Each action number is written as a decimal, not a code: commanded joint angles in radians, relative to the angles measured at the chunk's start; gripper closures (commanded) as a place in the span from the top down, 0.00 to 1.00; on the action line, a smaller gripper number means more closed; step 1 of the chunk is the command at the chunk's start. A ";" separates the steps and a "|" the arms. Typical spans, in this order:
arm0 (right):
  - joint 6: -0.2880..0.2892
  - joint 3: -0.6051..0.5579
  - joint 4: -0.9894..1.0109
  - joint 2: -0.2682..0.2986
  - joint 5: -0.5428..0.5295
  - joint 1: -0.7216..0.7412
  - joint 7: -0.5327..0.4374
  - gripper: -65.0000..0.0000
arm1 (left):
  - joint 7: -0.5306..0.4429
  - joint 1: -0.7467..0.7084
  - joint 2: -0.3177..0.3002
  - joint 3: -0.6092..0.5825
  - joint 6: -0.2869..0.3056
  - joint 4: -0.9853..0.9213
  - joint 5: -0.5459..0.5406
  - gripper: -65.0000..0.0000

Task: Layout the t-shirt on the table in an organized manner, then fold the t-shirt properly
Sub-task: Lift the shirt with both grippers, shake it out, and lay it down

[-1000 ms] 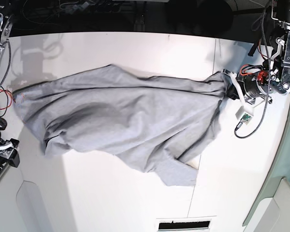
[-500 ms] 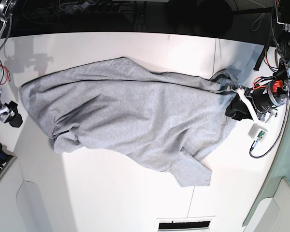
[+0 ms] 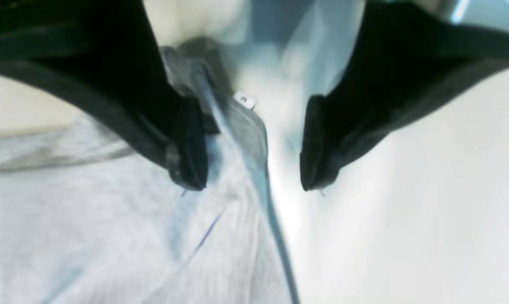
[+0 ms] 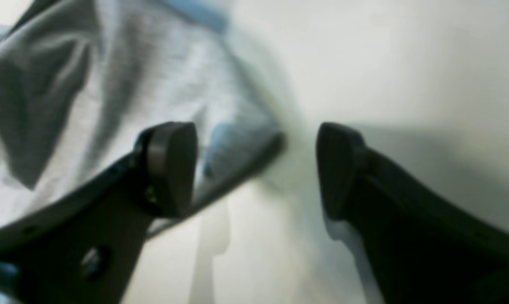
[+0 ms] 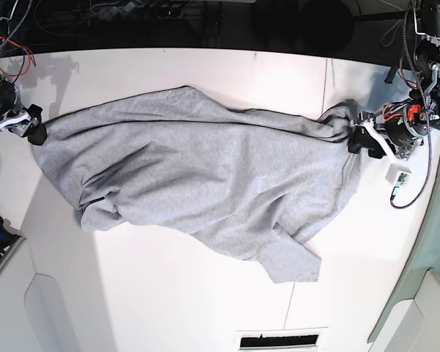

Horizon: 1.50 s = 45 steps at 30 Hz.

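We see the t-shirt [image 5: 205, 183] spread in a long, rumpled band across the middle of the table [image 5: 169, 293], running nearly from one side edge to the other, with a sleeve flap pointing toward the near edge. No lettering shows on the grey cloth. Our left hand [image 3: 254, 143] sits at the shirt's bunched end by the table's side edge with its jaws wide apart; a fold of hem with a small tag stands up between them, against one pad, but nothing pinches it. Our right hand [image 4: 254, 169] is at the opposite end of the shirt, also spread wide, with the cloth's edge lying by one finger [image 4: 170, 169] and bare table under the other.
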<state>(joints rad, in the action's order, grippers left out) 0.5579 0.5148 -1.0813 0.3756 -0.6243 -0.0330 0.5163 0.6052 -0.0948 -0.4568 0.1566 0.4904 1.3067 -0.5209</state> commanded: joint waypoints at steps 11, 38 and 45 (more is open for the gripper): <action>0.018 0.006 -0.034 -0.030 -0.060 0.020 -0.048 0.00 | 0.027 0.010 0.003 0.006 0.022 0.036 -0.006 0.00; 0.014 0.219 -0.459 0.143 -0.172 0.009 0.174 0.00 | 0.264 -0.002 -0.187 0.011 0.023 0.562 -0.146 0.00; 0.015 0.247 -0.528 0.145 -0.206 -0.029 0.201 0.00 | 0.267 -0.082 -0.208 0.159 0.023 0.779 -0.153 0.00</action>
<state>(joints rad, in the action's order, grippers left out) 0.5728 0.7483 -1.5909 0.4908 -0.8135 -0.0738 0.7483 0.8913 -0.1883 -0.6437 0.3046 0.5228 2.0735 -0.6785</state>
